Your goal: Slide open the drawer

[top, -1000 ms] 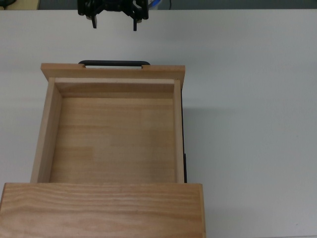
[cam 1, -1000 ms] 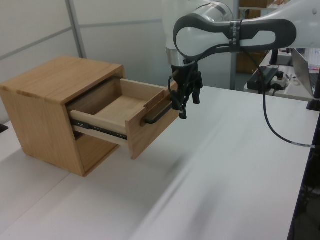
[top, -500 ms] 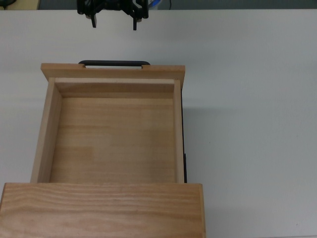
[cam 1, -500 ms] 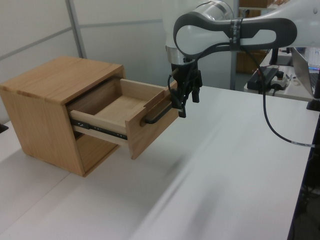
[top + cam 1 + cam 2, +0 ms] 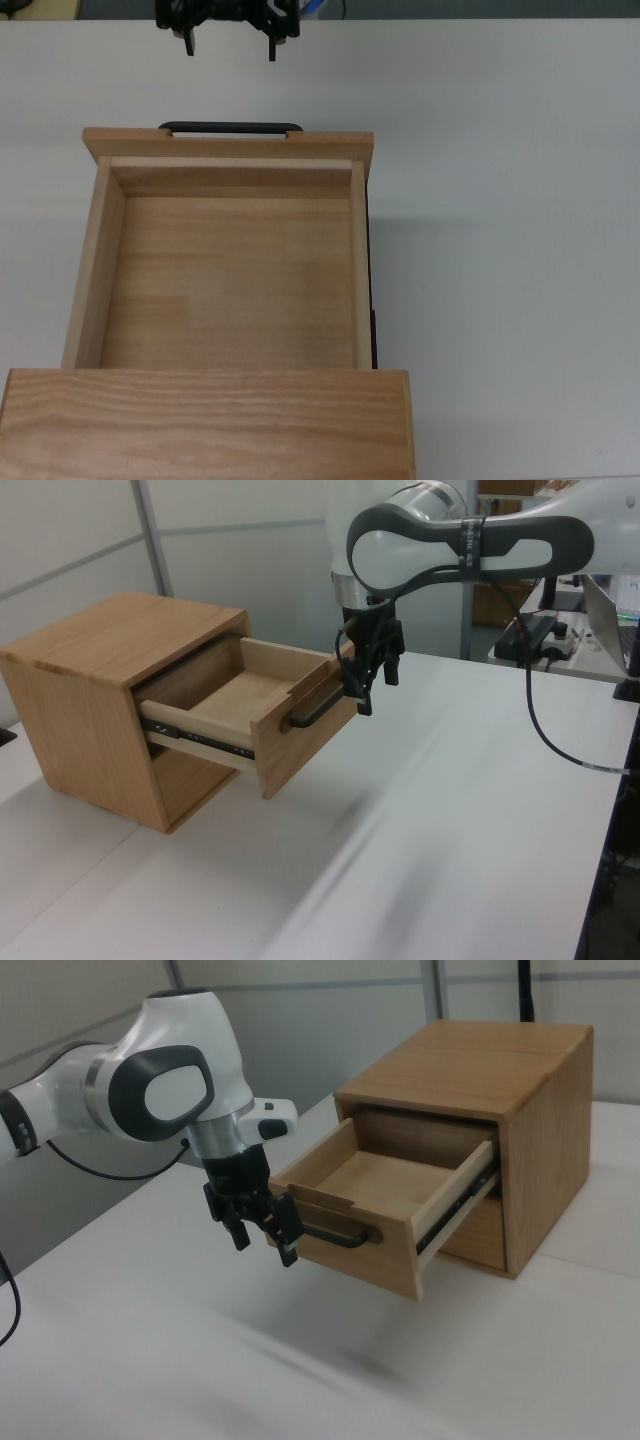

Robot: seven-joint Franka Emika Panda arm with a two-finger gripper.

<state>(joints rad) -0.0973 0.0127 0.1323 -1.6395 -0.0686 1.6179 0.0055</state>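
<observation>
1. Between the earlier frames and now the hand has stayed where it was; over the last half second almost nothing has shifted. The drawer itself has not moved.
2. The hand's two fingers stand apart and hold nothing. It hangs free, just beyond the handle and clear of it.
3. The drawer is pulled well out of the wooden cabinet, its inside bare and its black side rail exposed. The cabinet sits by the desk edge at the top view's bottom; the drawer reaches toward the middle of the desk.
4. From the hand, the handle lies toward the cabinet and a little lower. The bar's long axis runs level along the front panel, crosswise to the line of sliding.
5. The front panel faces the hand, and the drawer slides along the line from cabinet to hand.
6. By my judgement the opening is done or nearly so; any further pull would need the fingers brought back around the bar.
</observation>
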